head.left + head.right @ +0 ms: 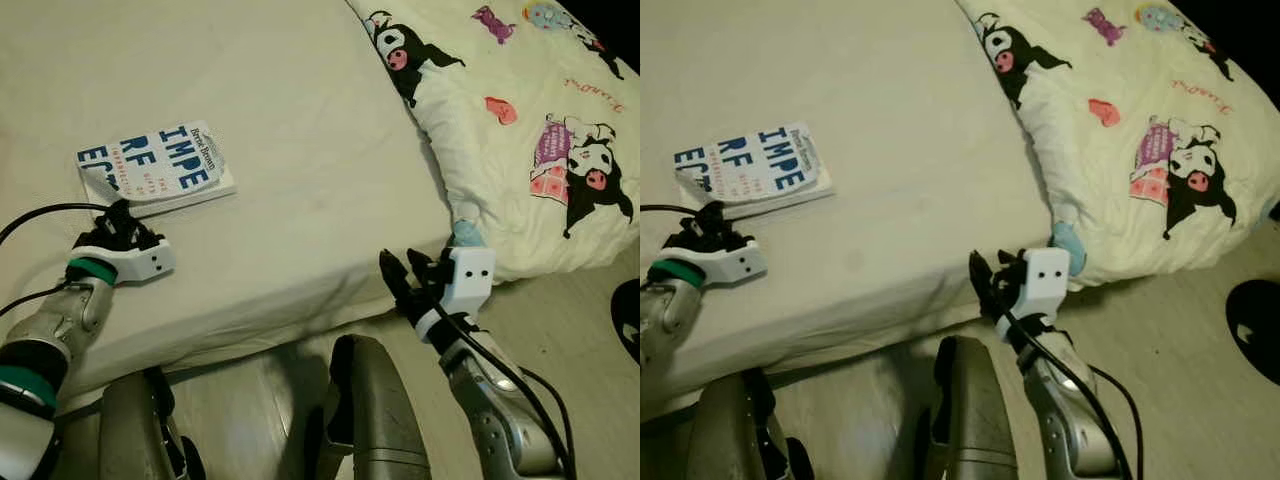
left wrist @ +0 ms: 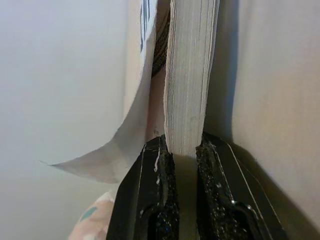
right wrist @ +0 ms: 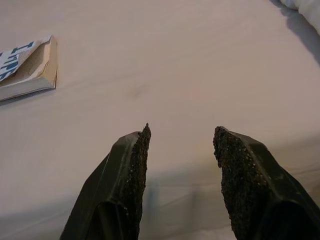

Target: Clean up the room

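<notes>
Bed (image 1: pixel 300 120) carries patterned duvet (image 1: pixel 520 110) and book (image 1: pixel 155 165), pinched by left gripper (image 1: pixel 115 212); right gripper (image 3: pixel 180 145) gapes.

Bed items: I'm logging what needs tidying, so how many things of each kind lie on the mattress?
Book: 1, a paperback, its page block clamped in the left gripper
Cartoon-print duvet: 1
Total: 2
</notes>
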You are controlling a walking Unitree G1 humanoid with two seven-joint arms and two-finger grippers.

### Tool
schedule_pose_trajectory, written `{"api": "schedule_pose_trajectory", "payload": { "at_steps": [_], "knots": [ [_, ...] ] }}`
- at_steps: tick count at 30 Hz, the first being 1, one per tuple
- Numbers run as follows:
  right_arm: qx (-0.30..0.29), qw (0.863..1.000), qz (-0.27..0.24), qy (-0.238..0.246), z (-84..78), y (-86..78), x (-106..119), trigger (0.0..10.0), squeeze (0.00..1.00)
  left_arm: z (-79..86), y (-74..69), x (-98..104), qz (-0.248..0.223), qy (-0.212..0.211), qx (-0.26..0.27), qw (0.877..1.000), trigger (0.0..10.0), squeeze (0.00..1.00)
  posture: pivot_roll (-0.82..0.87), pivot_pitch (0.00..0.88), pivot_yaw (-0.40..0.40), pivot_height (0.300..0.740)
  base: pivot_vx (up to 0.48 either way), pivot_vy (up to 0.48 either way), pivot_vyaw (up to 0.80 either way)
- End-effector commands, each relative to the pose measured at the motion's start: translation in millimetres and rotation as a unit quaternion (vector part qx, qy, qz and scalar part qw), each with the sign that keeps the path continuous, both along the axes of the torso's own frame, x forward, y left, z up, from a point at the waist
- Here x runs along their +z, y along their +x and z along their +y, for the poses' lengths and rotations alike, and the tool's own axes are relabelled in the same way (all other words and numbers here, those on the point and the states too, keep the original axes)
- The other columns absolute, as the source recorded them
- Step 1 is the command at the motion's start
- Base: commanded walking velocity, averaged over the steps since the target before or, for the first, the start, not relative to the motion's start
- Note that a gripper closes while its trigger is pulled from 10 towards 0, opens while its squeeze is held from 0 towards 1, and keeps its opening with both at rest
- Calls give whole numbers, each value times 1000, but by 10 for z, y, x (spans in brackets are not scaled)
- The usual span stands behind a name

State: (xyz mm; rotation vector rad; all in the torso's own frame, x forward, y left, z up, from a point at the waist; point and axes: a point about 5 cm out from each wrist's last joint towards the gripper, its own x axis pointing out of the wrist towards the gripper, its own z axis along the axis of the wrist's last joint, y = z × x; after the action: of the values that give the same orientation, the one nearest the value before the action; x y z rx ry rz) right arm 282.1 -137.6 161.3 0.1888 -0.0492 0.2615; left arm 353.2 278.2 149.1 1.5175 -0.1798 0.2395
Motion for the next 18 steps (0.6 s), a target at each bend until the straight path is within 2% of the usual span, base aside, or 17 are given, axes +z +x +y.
{"api": "schedule_pose_trajectory", "payload": {
  "at_steps": [1,3,4,6,7,9,10,11,13,14,15,16,17,18],
  "knots": [
    [-4,1000,15,2,-1,-13,-80,10000,0,210,-152,-196,50,-5,45,998,8314,0,-29,299,-77,500,0,0,0],
    [-4,1000,14,3,3,-10,-84,10000,0,217,-169,-222,62,-9,44,997,8314,0,-29,299,-77,500,0,0,0],
    [-6,1000,15,5,8,-10,-93,10000,0,201,-204,-255,73,-10,30,997,10000,0,-18,293,-67,500,0,0,0],
    [-7,1000,16,7,16,-11,-111,10000,0,159,-286,-300,85,-8,-2,996,10000,0,-9,290,-58,500,0,0,0],
    [-7,1000,17,8,22,-17,-132,10000,0,135,-390,-335,92,-4,-23,995,10000,0,8,285,-45,500,0,0,0],
    [-7,1000,17,8,22,-17,-132,10000,0,135,-390,-335,92,-4,-23,995,10000,0,8,285,-45,500,0,0,0],
    [-7,1000,18,9,26,-21,-146,10000,0,118,-463,-352,96,-2,-36,995,10000,0,8,285,-45,500,0,0,0],
    [-9,1000,18,9,13,-23,-151,10000,0,129,-619,-379,113,-1,-47,992,10000,0,34,282,-29,500,0,0,0],
    [-9,1000,18,9,13,-23,-151,10000,0,129,-619,-379,113,-1,-47,992,10000,0,34,282,-29,500,0,0,0],
    [-17,1000,21,7,-39,-17,-181,10000,0,141,-904,-430,161,9,-76,984,10000,0,76,274,-16,500,0,0,0],
    [-17,1000,21,7,-39,-17,-181,10000,0,141,-904,-430,161,9,-76,984,10000,0,76,274,-16,500,0,0,0],
    [-21,999,24,5,-68,-11,-209,10000,0,139,-1043,-462,190,16,-93,977,10000,0,82,273,-13,500,0,0,0],
    [-21,999,24,5,-68,-11,-209,10000,0,139,-1043,-462,190,16,-93,977,10000,0,82,273,-13,500,0,0,0],
    [-24,999,26,4,-83,-6,-233,10000,0,143,-1142,-482,211,19,-103,972,10000,0,92,272,-6,500,0,0,0]
  ]
}}
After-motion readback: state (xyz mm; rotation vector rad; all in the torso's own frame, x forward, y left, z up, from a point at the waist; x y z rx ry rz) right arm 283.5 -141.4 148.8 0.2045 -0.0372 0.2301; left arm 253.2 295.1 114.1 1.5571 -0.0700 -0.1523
